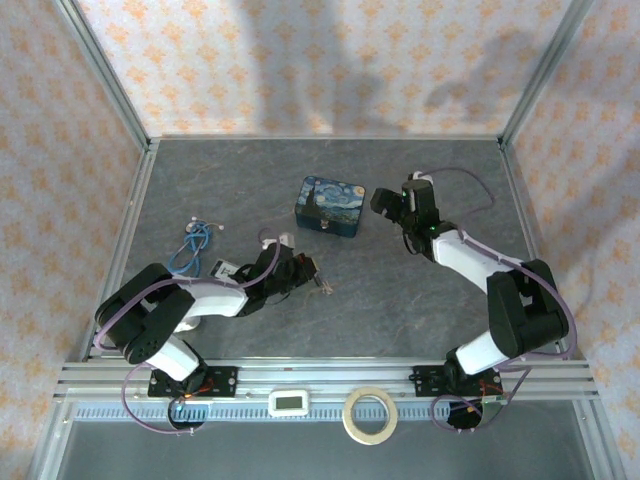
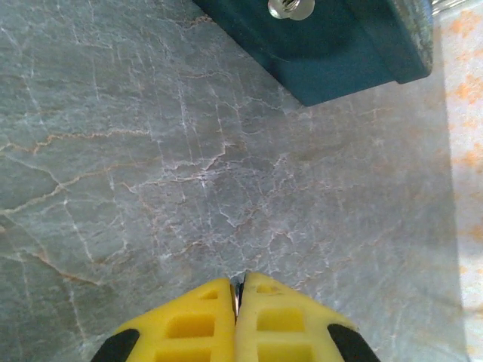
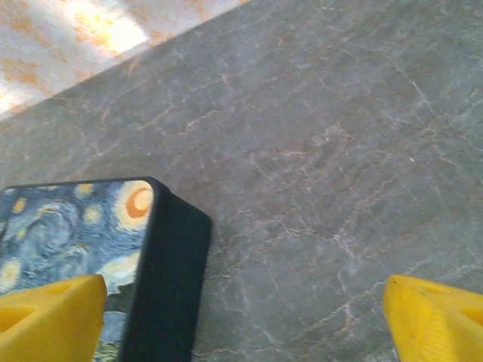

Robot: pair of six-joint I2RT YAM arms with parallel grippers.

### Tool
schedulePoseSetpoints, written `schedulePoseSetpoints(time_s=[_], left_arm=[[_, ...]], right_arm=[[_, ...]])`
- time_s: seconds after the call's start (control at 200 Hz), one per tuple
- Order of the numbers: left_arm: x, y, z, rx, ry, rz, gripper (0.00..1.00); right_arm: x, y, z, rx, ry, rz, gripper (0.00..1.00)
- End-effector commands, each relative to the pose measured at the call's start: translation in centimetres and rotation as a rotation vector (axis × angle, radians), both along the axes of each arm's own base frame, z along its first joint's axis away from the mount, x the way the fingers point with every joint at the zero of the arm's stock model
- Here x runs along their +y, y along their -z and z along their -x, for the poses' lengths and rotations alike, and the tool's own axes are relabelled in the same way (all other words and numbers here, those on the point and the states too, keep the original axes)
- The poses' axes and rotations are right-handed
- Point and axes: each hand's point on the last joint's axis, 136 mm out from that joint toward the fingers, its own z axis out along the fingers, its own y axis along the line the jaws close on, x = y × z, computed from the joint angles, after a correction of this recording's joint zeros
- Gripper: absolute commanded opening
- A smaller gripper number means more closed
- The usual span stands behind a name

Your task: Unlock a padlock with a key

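Note:
My left gripper (image 2: 238,282) is shut on the key (image 2: 238,290), a thin metal sliver pinched between the yellow fingertips, low over the grey table. In the top view the left gripper (image 1: 305,270) points right, with a small pale metal bit (image 1: 323,288) at its tip. The blue painted tin (image 1: 330,207) stands ahead of it. A small silvery piece (image 2: 290,7) sits on the tin's front face, cut by the frame edge; I cannot tell whether it is the padlock. My right gripper (image 3: 241,324) is open beside the tin's right end (image 3: 162,271), holding nothing.
A blue cable (image 1: 195,240) lies left of the left arm. A tape roll (image 1: 368,413) and a small white device (image 1: 291,402) sit on the front rail. Patterned walls close the table (image 1: 400,300) on three sides.

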Motion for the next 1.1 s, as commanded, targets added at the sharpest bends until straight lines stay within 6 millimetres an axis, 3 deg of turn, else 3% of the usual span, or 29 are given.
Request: schedulePoseSetpoints(time_s=[0.0,0.145,0.315,0.445,0.566,0.706,0.886,1.096], left_arm=[[0.4,1.8,0.1,0.035,0.027,-0.117,0.00],[0.8,2.4,-0.5,0.029,0.013,-0.169,0.09],[1.5,1.6,-1.0,0.001,-0.017,-0.198,0.36],[2.7,-1.0,-2.0,-0.076,-0.070,-0.229,0.57],[4.6,-4.4,-3.4,-0.172,-0.128,-0.280,0.66],[9.1,-8.1,-5.6,-0.277,-0.222,-0.362,0.73],[17.8,-11.9,-7.8,-0.387,-0.415,-0.518,0.82],[25.2,-13.7,-7.9,-0.450,-0.601,-0.817,0.88]], right_arm=[[-1.4,-1.5,-0.4,-0.062,0.051,0.045,0.94],[-2.8,-1.3,-0.1,-0.088,0.079,0.081,0.95],[-5.4,-0.6,0.3,-0.106,0.130,0.144,0.96],[-8.4,-0.3,0.4,-0.129,0.196,0.193,0.97],[-11.0,0.1,0.4,-0.157,0.247,0.246,0.97],[-13.0,0.2,0.1,-0.190,0.284,0.299,0.97],[-14.0,1.4,0.4,-0.239,0.278,0.381,0.98],[-14.1,1.7,1.3,-0.331,0.241,0.358,0.96]])
